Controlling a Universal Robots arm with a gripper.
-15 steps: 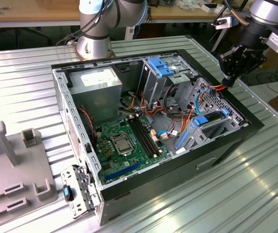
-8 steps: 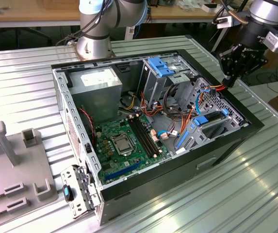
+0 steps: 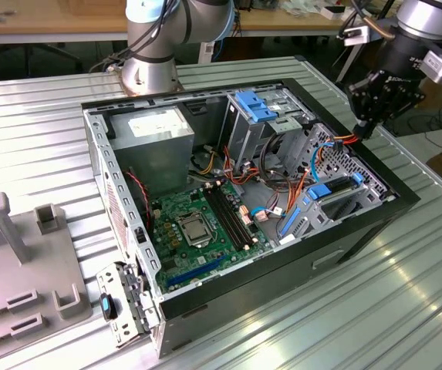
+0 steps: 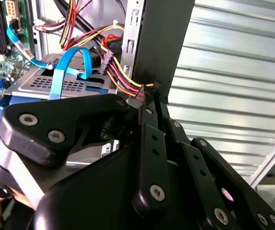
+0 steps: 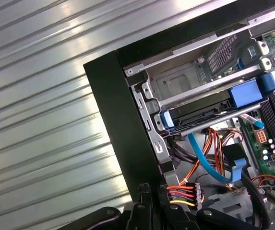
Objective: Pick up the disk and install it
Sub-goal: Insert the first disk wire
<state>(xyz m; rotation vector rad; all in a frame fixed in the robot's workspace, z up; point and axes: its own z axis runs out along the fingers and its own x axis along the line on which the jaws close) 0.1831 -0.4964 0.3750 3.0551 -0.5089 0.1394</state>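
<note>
Disk [image 5: 202, 108] lodged flat in the drive cage [image 5: 185, 79] at one corner of the computer case [image 5: 123, 124], dark body hemmed by bright blue rails, apparently riding the cage's metal guides and so kept level and square to the case wall. Gripped by nothing. Just beside the cage, deeper inside the case, a blue data cable [image 5: 202, 160] looping loose, likely left slack for reaching a drive's back edge. At the rim of that same case corner, a power plug [image 5: 183, 192] trailing red, yellow and black wires, pinched at the tip of the gripper [image 3: 363, 129]; fingers [image 4: 147, 129] drawn almost together on that plug, barely any gap between them, a tight hold suited by the look of it to so small a part on stiff wires. Arm [image 3: 425, 23] leaning in over the case rim from outside, probably to keep the bulky wrist clear of cage and cables. Toward the middle of the case, the green motherboard [image 3: 205, 220] face up; the case itself laid on its side on the ribbed metal table [image 3: 51, 116], open panel upward, presumably for reach from above
</note>
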